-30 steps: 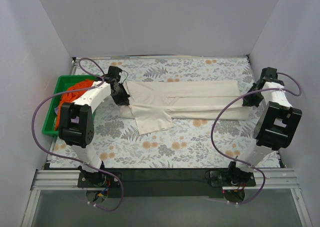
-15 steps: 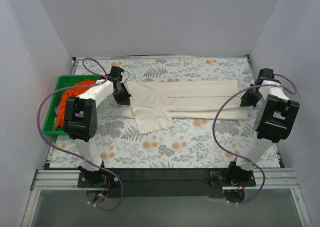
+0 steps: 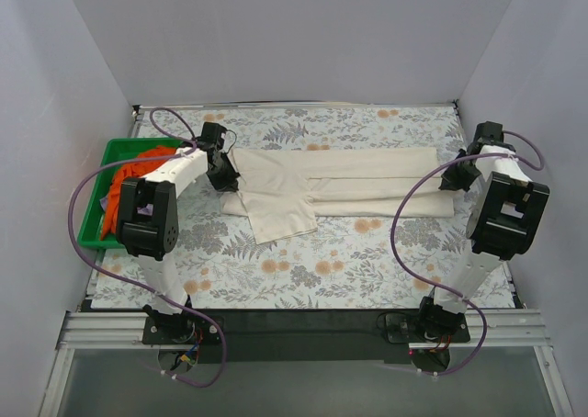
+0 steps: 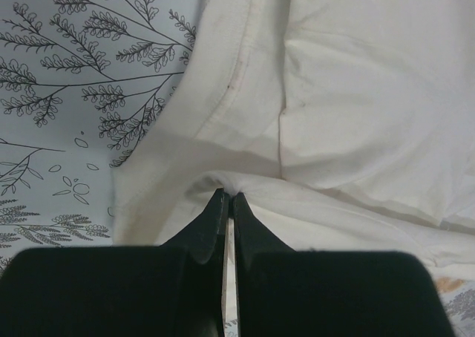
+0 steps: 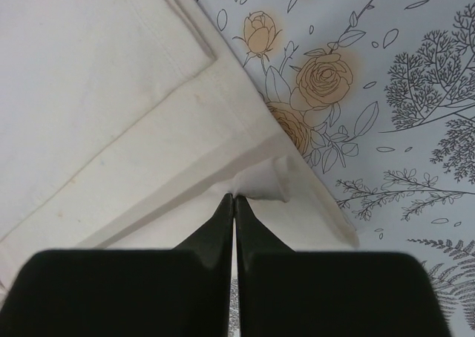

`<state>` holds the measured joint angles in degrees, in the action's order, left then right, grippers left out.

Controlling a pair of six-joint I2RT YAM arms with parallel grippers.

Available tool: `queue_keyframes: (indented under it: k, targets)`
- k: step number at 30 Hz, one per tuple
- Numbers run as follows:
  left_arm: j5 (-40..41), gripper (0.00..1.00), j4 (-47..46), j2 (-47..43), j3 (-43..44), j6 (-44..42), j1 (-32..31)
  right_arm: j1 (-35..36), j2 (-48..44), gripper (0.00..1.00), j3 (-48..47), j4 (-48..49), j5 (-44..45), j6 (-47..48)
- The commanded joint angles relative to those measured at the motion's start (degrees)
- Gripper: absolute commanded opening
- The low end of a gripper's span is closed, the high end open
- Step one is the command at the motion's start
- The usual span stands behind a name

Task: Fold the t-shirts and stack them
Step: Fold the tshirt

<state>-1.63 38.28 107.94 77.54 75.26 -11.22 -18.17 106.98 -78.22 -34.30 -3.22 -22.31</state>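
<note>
The cream t-shirt [image 3: 340,183] lies stretched across the far half of the table, folded lengthwise, with a sleeve flap hanging toward me at its left. My left gripper [image 3: 227,180] is shut on the cream t-shirt's left end; its cloth [image 4: 349,92] bunches at the tips [image 4: 227,197]. My right gripper [image 3: 450,183] is shut on the shirt's right corner [image 5: 267,181], pinching a small fold at the tips [image 5: 234,200]. The orange t-shirt [image 3: 129,183] lies crumpled in the green tray. The lavender one is partly in view there too.
The green plastic tray [image 3: 96,206] sits at the table's left edge beside the left arm. The table has a floral cover [image 3: 303,270]. White walls close in the left, back and right sides.
Both grippers have shifted slightly away from me along the shirt's ends, and the near edge of the cream shirt has drawn a little straighter. Both grips hold.
</note>
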Motion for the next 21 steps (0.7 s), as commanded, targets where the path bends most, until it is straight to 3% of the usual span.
queue_keyframes:
  k: [1, 13, 15, 16, 17, 19, 21]
  targets:
    - [3.47, 0.0, -1.72, -1.86, -1.6, -0.03, 0.85, 0.07, 1.48, 0.01, -2.12, 2.92, 0.24, 0.6]
    - [4.97, 0.0, -5.32, -0.45, -2.83, 0.15, 0.85, 0.24, 4.38, 0.01, -3.08, 5.65, -0.64, 1.82]
    - [4.01, 0.1, -5.32, -1.06, -2.57, 0.06, 0.85, 0.51, 4.38, 0.06, -3.78, 5.57, -1.69, 2.35]
    - [3.74, 0.15, -5.32, -1.59, -2.48, 0.14, 0.85, 0.6, 4.03, 0.16, -3.96, 5.65, -1.78, 2.7]
    - [3.48, 0.26, -5.24, -2.98, -2.48, 0.15, 0.85, 0.86, 3.16, 0.21, -4.14, 5.57, -1.96, 3.23]
    - [3.47, 0.36, -5.15, -4.66, -2.65, 0.15, 0.68, 1.3, 2.01, 0.35, -4.14, 5.48, -2.05, 3.58]
    - [3.56, 0.51, -4.53, -7.81, -3.44, 0.06, 0.33, 2.0, -0.27, 0.43, -3.44, 5.56, -2.05, 3.76]
